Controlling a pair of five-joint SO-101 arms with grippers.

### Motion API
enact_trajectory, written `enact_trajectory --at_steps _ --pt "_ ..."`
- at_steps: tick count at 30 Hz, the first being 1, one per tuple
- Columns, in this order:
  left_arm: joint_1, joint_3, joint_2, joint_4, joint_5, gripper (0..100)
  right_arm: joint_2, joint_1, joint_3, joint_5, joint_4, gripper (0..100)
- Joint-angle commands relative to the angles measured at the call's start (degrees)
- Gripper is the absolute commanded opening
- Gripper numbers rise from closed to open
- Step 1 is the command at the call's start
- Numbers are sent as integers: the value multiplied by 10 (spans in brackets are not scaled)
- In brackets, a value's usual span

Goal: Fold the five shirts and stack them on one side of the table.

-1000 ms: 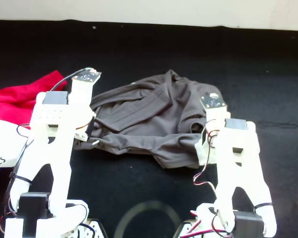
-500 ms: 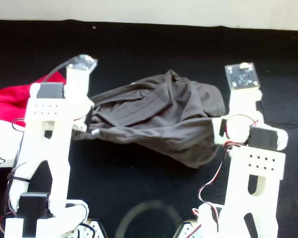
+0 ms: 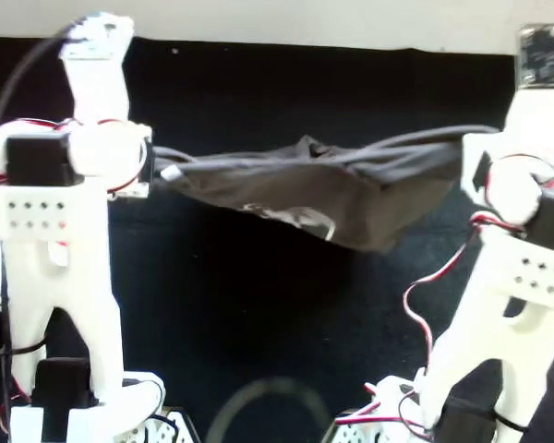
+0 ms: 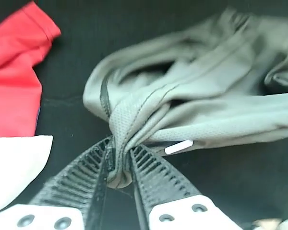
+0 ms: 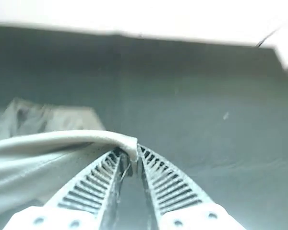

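Step in hand: spreading the grey shirt (image 3: 351, 189) ahead of folding. It hangs stretched between the left arm (image 3: 55, 203) and the right arm (image 3: 526, 268), sagging in the middle and, in the high view, apparently clear of the table (image 3: 258, 314). The left jaws are closed on a bunched, stitched edge of the shirt (image 4: 134, 120), with fabric pinched between the ribbed pads (image 4: 149, 175). The right jaws are closed to a narrow gap on a thin rolled hem (image 5: 86, 139) at the opposite end. Which parts of the shirt these are (shoulder, hem or sleeve) cannot be told. The cloth is twisted and folded over itself rather than flat. The next move probably calls for both arms to lower together, keeping the span taut, so that the shirt lands smooth on bare table. Uneven lowering would likely leave it rumpled. A red shirt (image 4: 14, 72) and a white one (image 4: 12, 167) lie on the table near the left arm; neither looks folded, so the task seems to be at an early stage.
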Motion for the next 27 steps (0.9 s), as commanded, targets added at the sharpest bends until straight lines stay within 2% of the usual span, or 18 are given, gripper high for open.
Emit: enact_trajectory --at_steps 1,6,11,15,20,23,27 --pt "20 -64 -7 7 30 10 3 12 -124 4 25 5" --pt "67 -40 -16 11 31 10 9 12 -144 2 70 5" --pt "78 163 -11 0 33 10 2 11 -46 2 73 5" --pt "79 320 -4 -84 33 10 -12 -3 51 4 68 5" --pt "80 462 -5 -182 31 12 -131 -37 234 3 -1 5" --pt "79 514 -3 -207 -15 21 -199 -38 376 4 -51 5" --pt "75 547 -3 -206 -61 154 -265 -38 519 5 -101 5"
